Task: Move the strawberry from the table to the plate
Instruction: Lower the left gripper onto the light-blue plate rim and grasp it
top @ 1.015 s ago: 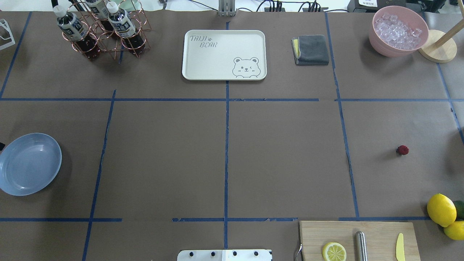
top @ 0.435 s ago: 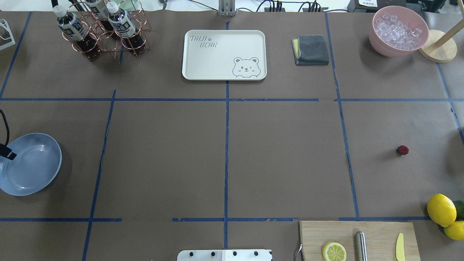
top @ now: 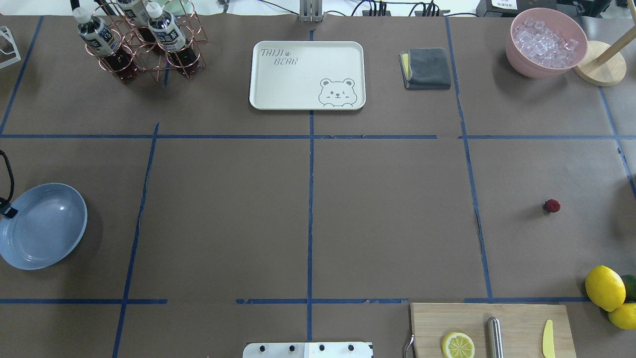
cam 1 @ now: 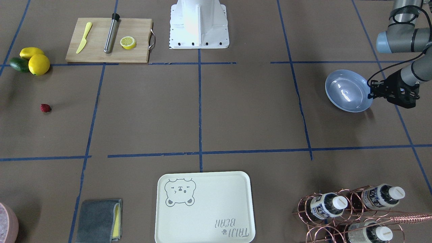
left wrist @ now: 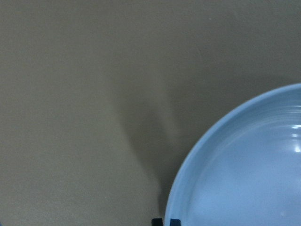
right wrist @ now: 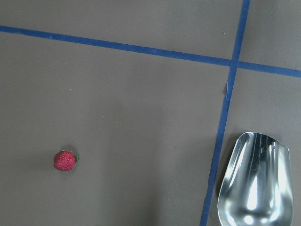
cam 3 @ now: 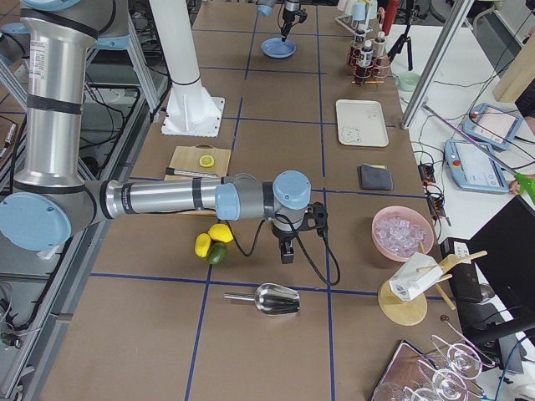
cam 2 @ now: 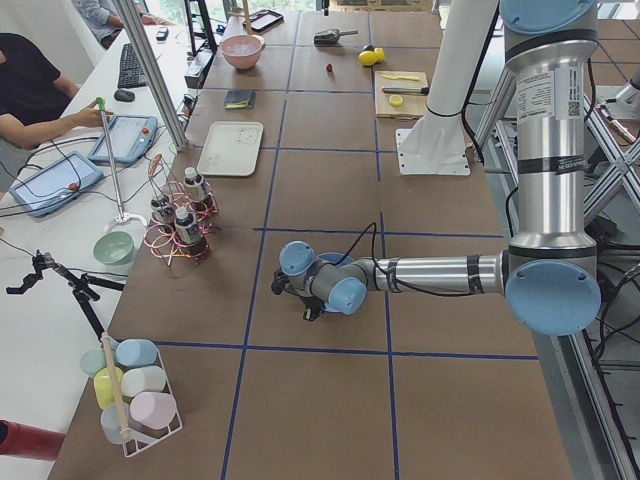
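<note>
Light-blue plate at far left of brown paper counter, flat on it. Left tool at plate's outer rim, fingertips close together with rim between, clamped on it. Copper rack with bottles at back left. Cream tray at back centre, across the middle tape line. Grey cloth just right of tray. Wooden board at near edge, right of centre, carrying lemon half, metal rod and yellow knife. Strawberry on bare counter in right part, untouched, well apart from plate. Pink ice bowl at back right. Two lemons and green avocado touching at near right edge. Right tool pointing down over counter near lemons, seen only in right side view; fingertips wide apart. Right wrist view: strawberry lower left, metal scoop lower right, blue tape line between.
</note>
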`<state>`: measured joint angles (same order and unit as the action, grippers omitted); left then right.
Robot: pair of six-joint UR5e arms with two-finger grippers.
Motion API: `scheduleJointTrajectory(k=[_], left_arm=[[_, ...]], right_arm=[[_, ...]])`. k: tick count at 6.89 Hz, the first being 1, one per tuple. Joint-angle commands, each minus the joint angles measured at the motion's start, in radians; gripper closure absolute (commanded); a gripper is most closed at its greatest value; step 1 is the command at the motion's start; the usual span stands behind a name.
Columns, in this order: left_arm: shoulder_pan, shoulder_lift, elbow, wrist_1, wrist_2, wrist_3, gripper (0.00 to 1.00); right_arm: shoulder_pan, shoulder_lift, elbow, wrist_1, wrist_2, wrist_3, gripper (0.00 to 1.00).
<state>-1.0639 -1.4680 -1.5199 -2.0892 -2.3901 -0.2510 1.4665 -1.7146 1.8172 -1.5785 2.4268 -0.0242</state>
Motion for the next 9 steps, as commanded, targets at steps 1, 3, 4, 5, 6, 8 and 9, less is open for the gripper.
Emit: scheduleJointTrajectory(k=[1, 3, 4, 5, 6, 8, 9], left_arm=[[-0.001, -0.001, -0.064, 0.006, -0.047, -0.007, 1.0], [-0.001, -0.044, -0.167, 0.003, -0.104, -0.224, 1.0], [-0.001, -0.108, -0.212, -0.014, -0.103, -0.446, 1.0], [0.034, -0.15, -0.239, -0.094, -0.103, -0.634, 1.0], [0.135, -0.244, -0.223, -0.153, -0.087, -0.842, 1.0], [0.386, -0.462, -0.165, -0.146, 0.135, -1.099, 1.0], [0.413, -0.55, -0.087, -0.144, 0.159, -1.193, 1.0]], right_arm=[[0.0, 0.003, 0.002, 0.0, 0.0, 0.001, 0.0], [0.0, 0.003, 0.007, 0.0, 0.008, 0.001, 0.0], [0.0, 0.003, 0.007, 0.0, 0.009, 0.001, 0.0], [0.0, 0.003, 0.007, 0.0, 0.011, 0.001, 0.0], [0.0, 0.003, 0.007, 0.0, 0.012, 0.001, 0.0], [0.0, 0.004, 0.007, 0.0, 0.012, 0.001, 0.0], [0.0, 0.004, 0.007, 0.0, 0.012, 0.001, 0.0]])
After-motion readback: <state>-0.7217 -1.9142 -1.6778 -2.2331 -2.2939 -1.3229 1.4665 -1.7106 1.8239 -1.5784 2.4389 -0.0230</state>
